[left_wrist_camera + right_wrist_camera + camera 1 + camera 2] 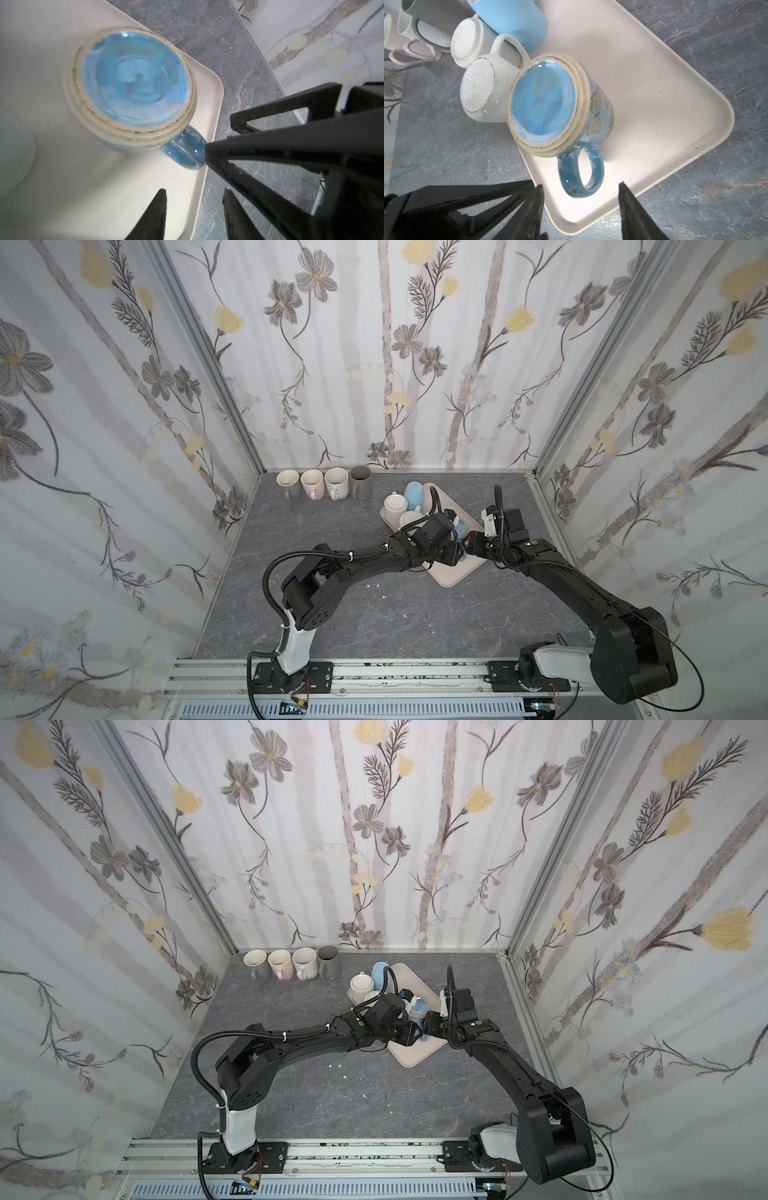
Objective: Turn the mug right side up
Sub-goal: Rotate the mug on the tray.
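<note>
One mug (542, 104), seemingly just beyond right hand (581, 185)

Both top views sit high above the front edge of the counter (374, 614) and look down and toward the back wall (374, 364). They are far enough off to take in the whole counter from edge to edge, and they differ only by a slight sideways shift. The left wrist camera sits close over the tray (62, 187), looking down past the left end effector (194, 192) onto the upturned base of the mug (135, 76). The right wrist camera, also close, looks past the right end effector (581, 185) at the same mug from its handle side, with other mugs (477, 91) beyond. Both wrist views share the mug, a tray corner and the counter beside it.
</note>
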Action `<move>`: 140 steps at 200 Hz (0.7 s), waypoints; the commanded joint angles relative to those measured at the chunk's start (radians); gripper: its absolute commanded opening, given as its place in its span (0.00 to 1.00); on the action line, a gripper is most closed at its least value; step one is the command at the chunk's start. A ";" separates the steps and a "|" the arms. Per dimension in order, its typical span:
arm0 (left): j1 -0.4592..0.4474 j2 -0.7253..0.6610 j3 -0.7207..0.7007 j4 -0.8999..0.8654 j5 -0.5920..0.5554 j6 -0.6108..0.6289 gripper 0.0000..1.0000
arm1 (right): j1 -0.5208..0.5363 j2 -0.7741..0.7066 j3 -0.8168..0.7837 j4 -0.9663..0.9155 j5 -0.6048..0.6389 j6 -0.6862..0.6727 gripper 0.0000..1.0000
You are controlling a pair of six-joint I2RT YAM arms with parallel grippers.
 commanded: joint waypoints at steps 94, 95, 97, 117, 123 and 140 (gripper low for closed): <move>0.019 -0.243 -0.405 0.228 -0.085 -0.076 0.45 | 0.068 0.211 0.153 -0.096 0.153 -0.142 0.48; 0.019 -0.245 -0.407 0.228 -0.086 -0.077 0.45 | 0.069 0.213 0.155 -0.097 0.154 -0.143 0.48; 0.018 -0.247 -0.410 0.228 -0.087 -0.077 0.45 | 0.070 0.216 0.158 -0.100 0.159 -0.145 0.47; 0.020 -0.279 -0.441 0.235 -0.102 -0.086 0.46 | 0.086 0.246 0.184 -0.124 0.204 -0.162 0.37; 0.020 -0.288 -0.452 0.240 -0.106 -0.087 0.46 | 0.089 0.253 0.189 -0.128 0.213 -0.166 0.34; 0.019 -0.308 -0.477 0.242 -0.118 -0.092 0.46 | 0.096 0.268 0.197 -0.128 0.230 -0.176 0.30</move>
